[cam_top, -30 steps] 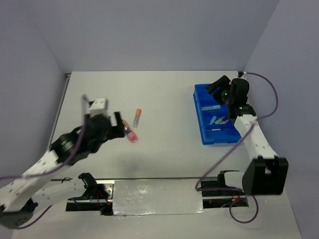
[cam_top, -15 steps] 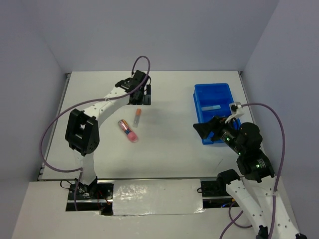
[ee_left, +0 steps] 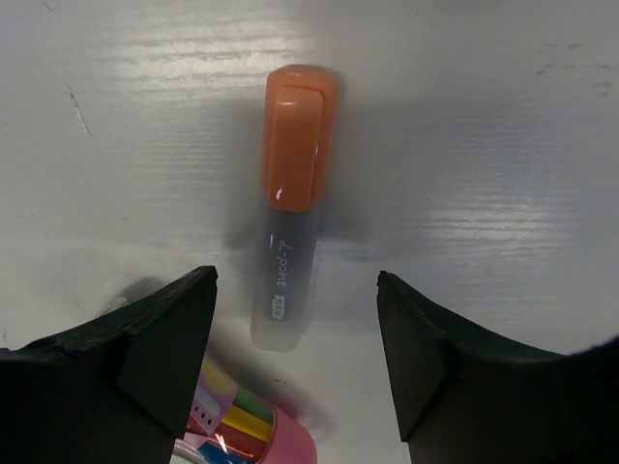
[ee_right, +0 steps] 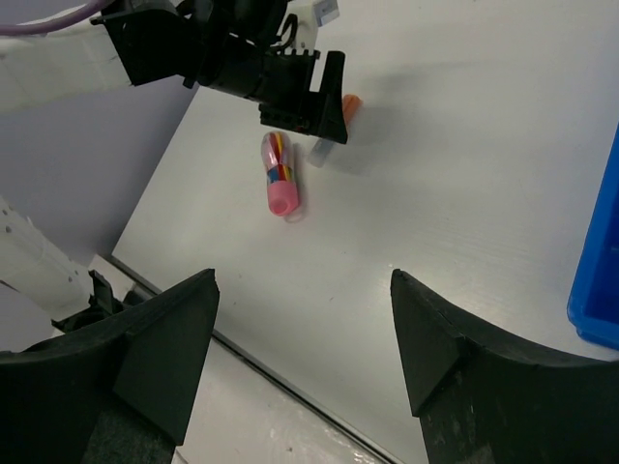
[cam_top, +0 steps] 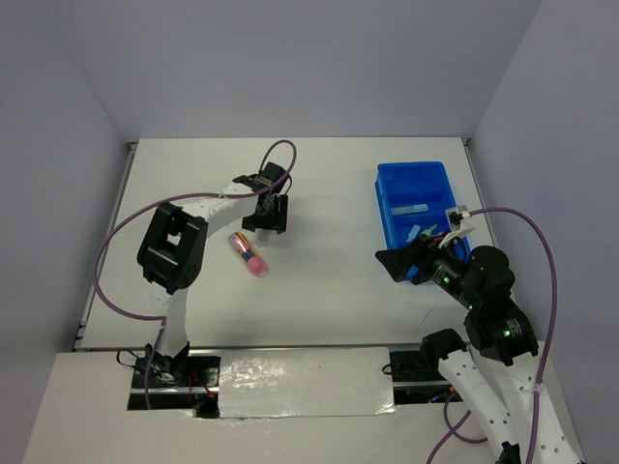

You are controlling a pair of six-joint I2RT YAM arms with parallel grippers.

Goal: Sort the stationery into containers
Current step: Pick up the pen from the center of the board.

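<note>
An orange-capped marker with a clear grey body lies flat on the white table. My left gripper is open and hangs right over it, one finger on each side of the body, not touching. In the top view the left gripper hides the marker's cap. A pink-capped tube of coloured pieces lies just beside it and also shows in the left wrist view. The blue tray stands at the right, with a pale pen and pastel pieces inside. My right gripper is open and empty, in the air in front of the tray.
The right wrist view shows the pink tube, the marker's orange cap, the left gripper and the tray's corner. The table's near edge has a metal strip. Purple cables loop over both arms.
My left gripper has moved from behind the orange-capped marker to right over it. My right gripper has moved from over the tray's far end to beside its near end.
</note>
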